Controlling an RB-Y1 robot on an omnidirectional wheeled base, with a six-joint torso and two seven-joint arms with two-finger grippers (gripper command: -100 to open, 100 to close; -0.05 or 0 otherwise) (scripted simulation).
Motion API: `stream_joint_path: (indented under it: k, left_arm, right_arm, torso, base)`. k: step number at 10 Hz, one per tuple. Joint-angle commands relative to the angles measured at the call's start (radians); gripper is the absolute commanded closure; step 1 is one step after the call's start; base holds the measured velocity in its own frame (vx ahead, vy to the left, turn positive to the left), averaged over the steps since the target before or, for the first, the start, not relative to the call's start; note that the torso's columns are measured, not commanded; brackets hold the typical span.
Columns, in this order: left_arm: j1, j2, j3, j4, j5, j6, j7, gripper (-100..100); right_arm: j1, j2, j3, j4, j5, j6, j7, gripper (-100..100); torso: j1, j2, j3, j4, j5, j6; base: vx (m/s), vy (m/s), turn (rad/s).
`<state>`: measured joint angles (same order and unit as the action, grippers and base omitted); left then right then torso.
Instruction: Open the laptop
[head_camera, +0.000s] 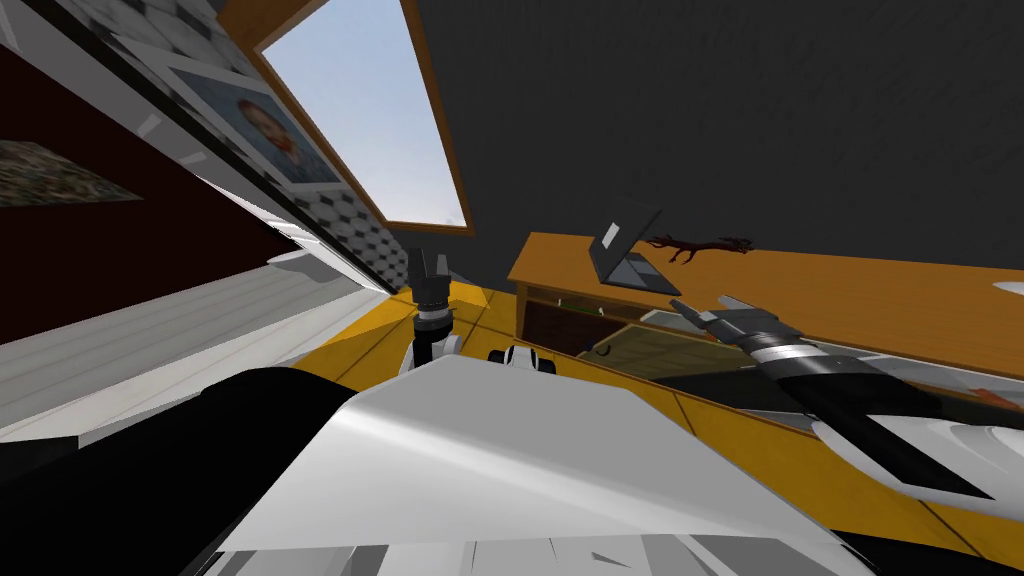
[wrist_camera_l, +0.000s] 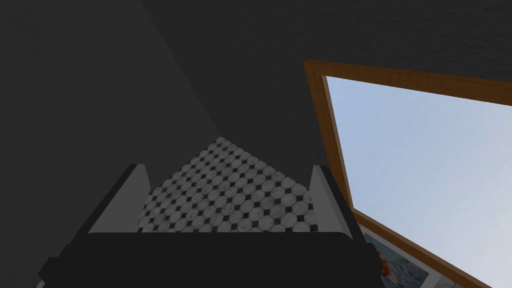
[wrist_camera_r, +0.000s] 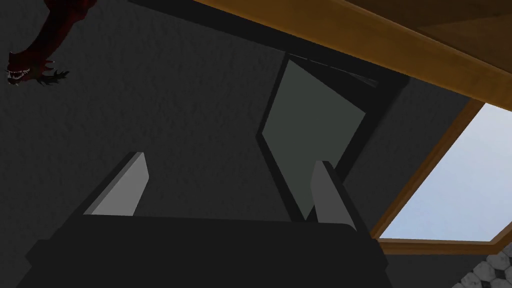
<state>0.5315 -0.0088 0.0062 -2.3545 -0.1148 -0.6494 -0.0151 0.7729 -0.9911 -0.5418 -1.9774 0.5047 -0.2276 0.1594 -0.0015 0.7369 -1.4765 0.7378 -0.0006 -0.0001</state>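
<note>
**Laptop lid up near the table's left end, both end effectors released**

The left end effector (head_camera: 428, 268) is raised close in front of me, away from the table (head_camera: 850, 290). Its fingers (wrist_camera_l: 131, 197) are spread apart with nothing between them.

The right end effector (head_camera: 700, 306) reaches out toward the table's front edge. It is also released, and its two fingers (wrist_camera_r: 125, 185) stand wide apart and hold nothing. From the head view I cannot tell whether its tips are over the front edge or short of it. They are apart from the laptop.

The laptop (head_camera: 625, 250) sits on the tabletop near the left end, with its dark lid raised from the base. In the right wrist view its grey screen (wrist_camera_r: 310, 130) lies ahead of the fingers. One finger hides part of the screen's lower right edge, and the base cannot be made out there.

Below the tabletop is an open shelf (head_camera: 560, 315). Its contents are too small and dim to name.

Just beyond the laptop, toward the table's back edge, lies a dark red clawed figure (head_camera: 700, 246). The right wrist view's edge cuts it off, so only part of it shows there (wrist_camera_r: 47, 45).
</note>
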Motion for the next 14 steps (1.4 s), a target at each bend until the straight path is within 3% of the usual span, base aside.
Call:
stream_joint_path:
  k: [1,3,4,7,8,10,14]
  left_arm:
    - [0.0,0.0,0.0,0.0,0.0,0.0,0.0,0]
    - [0.0,0.0,0.0,0.0,0.0,0.0,0.0,0]
    - [0.0,0.0,0.0,0.0,0.0,0.0,0.0,0]
    - [0.0,0.0,0.0,0.0,0.0,0.0,0.0,0]
    - [0.0,0.0,0.0,0.0,0.0,0.0,0.0,0]
    - [0.0,0.0,0.0,0.0,0.0,0.0,0.0,0]
    - [0.0,0.0,0.0,0.0,0.0,0.0,0.0,0]
  right_arm:
    - [0.016,-0.07,-0.041,0.027,0.039,0.028,0.011,-100]
    - [0.035,-0.145,-0.096,0.067,0.088,0.062,0.022,-100]
    - [0.035,-0.154,-0.096,0.067,0.088,0.062,0.022,-100]
    - [0.06,-0.265,-0.17,0.121,0.156,0.108,0.037,-100]
    - [0.06,-0.269,-0.17,0.121,0.156,0.108,0.037,-100]
    - [0.076,-0.335,-0.213,0.151,0.195,0.135,0.046,-100]
    - [0.099,-0.434,-0.277,0.191,0.252,0.173,0.06,-100]
  torso:
    - [0.003,0.0,0.0,0.0,0.001,0.0]
    - [-0.002,0.004,0.002,0.001,0.0,0.0]
    - [0.004,0.001,0.001,0.0,0.001,0.0]
    - [0.003,0.0,0.0,0.0,0.001,0.0]
    - [0.006,-0.002,-0.001,-0.001,0.002,0.0]
    - [-0.003,0.002,0.001,0.0,-0.001,0.0]
    - [0.003,0.001,0.0,0.0,0.001,0.0]
  base:
    - [0.039,0.15,-0.024]
    - [0.037,0.167,-0.032]
    - [0.044,0.164,-0.022]
    - [0.062,0.189,-0.031]
    - [0.075,0.174,-0.021]
    - [0.053,0.146,-0.022]
    - [0.044,0.16,-0.026]
